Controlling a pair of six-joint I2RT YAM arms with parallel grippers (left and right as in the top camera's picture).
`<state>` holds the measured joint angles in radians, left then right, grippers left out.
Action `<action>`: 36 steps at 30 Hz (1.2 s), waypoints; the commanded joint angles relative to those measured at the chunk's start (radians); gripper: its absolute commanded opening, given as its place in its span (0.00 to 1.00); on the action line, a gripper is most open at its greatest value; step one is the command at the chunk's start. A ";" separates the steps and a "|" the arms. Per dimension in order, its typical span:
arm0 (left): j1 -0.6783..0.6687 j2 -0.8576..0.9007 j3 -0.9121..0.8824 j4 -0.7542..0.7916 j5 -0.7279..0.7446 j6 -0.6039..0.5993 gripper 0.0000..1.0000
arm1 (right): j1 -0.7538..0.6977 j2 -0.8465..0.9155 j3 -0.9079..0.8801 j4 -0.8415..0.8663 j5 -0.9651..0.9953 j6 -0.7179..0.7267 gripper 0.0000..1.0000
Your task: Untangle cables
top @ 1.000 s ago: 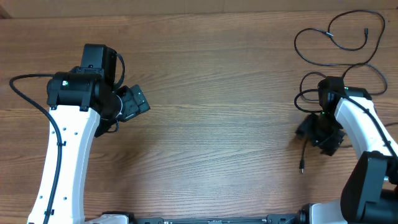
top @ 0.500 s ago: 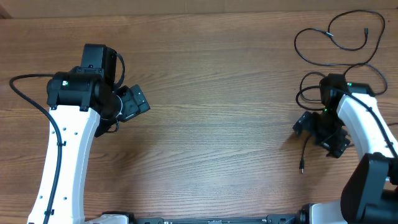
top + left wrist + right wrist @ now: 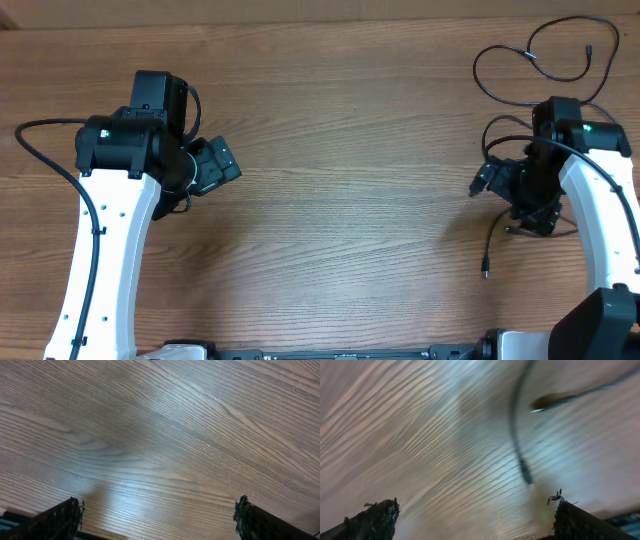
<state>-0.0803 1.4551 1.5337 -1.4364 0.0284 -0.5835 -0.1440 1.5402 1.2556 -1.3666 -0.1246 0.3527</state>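
This is looking like a robotics lab bench. A white-and-black left arm [image 3: 100,260] and a matching right arm [image 3: 600,220] are reaching in from the near edge over a wood-grain table [image 3: 350,150]. A thick black supply cable [image 3: 40,124] is trailing off the left arm, and thin black cables [image 3: 529,53] are lying in loose loops at the far right.

We see two matching arms. The left arm [image 3: 95,270] has a long white shell dotted with small dark screws, boxy black joint housings, and a thick black cable [image 3: 45,150] looping off its side. The right arm [image 3: 600,215] is the same white and black (a small green light [image 3: 588,127] glows on its wrist). The left end effector [image 3: 218,168] and right end effector [image 3: 510,203] are black, with rough-edged fingertips [image 3: 57,519].
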 commanded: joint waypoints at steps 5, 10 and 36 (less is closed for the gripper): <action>0.002 -0.010 0.021 0.001 -0.010 0.011 0.99 | -0.001 -0.014 0.020 0.022 -0.168 -0.127 1.00; 0.002 -0.010 0.021 0.001 -0.010 0.011 1.00 | -0.001 -0.014 0.020 0.026 -0.169 -0.127 1.00; 0.002 -0.010 0.021 0.001 -0.010 0.011 1.00 | -0.001 -0.014 0.020 0.078 -0.169 -0.127 1.00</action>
<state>-0.0803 1.4551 1.5337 -1.4361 0.0280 -0.5835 -0.1440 1.5402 1.2556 -1.2980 -0.2848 0.2344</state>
